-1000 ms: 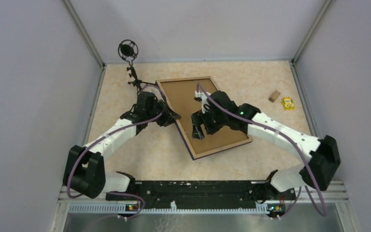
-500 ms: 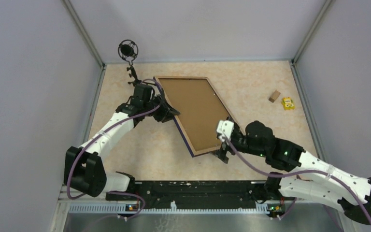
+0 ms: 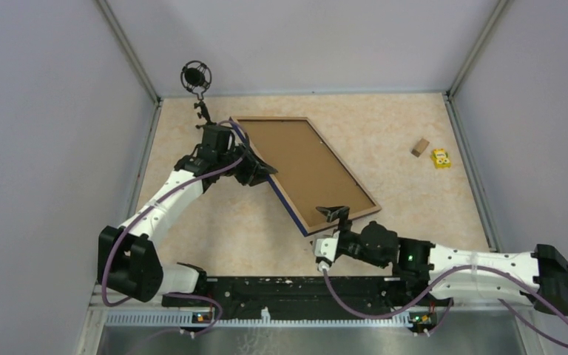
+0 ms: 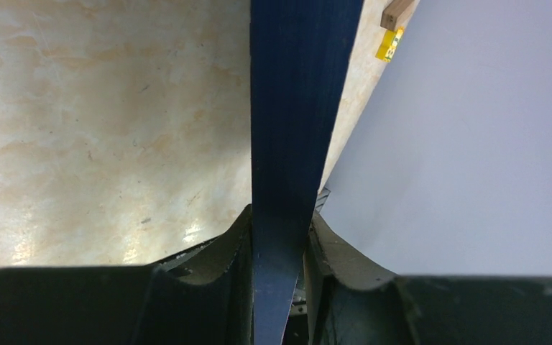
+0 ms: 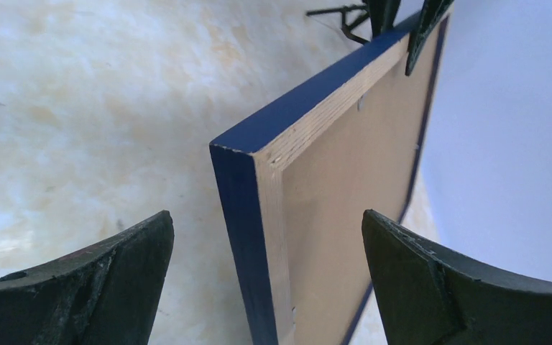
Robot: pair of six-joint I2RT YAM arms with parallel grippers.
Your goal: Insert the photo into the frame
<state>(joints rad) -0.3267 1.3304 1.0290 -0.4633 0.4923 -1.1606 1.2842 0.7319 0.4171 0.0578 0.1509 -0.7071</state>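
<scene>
The frame [image 3: 287, 203] is held tilted above the table, light wood rails up and dark blue outer edge showing, with the brown backing board [image 3: 303, 166] filling it. The photo is out of view. My left gripper [image 3: 260, 168] is shut on the frame's left rail; in the left wrist view the blue rail [image 4: 295, 108] runs between the closed jaws of the gripper [image 4: 279, 237]. My right gripper [image 3: 337, 214] is open at the frame's near corner. In the right wrist view that corner [image 5: 248, 215] stands between the spread jaws of the gripper [image 5: 266, 215], untouched.
A small wooden block [image 3: 420, 146] and a yellow toy [image 3: 439, 157] lie at the right of the table. A black round object on a stand [image 3: 197, 76] is at the back left corner. Grey walls close in the table.
My right arm has swung from over the backing board to the frame's near corner. The frame has turned, still held by my left gripper.
</scene>
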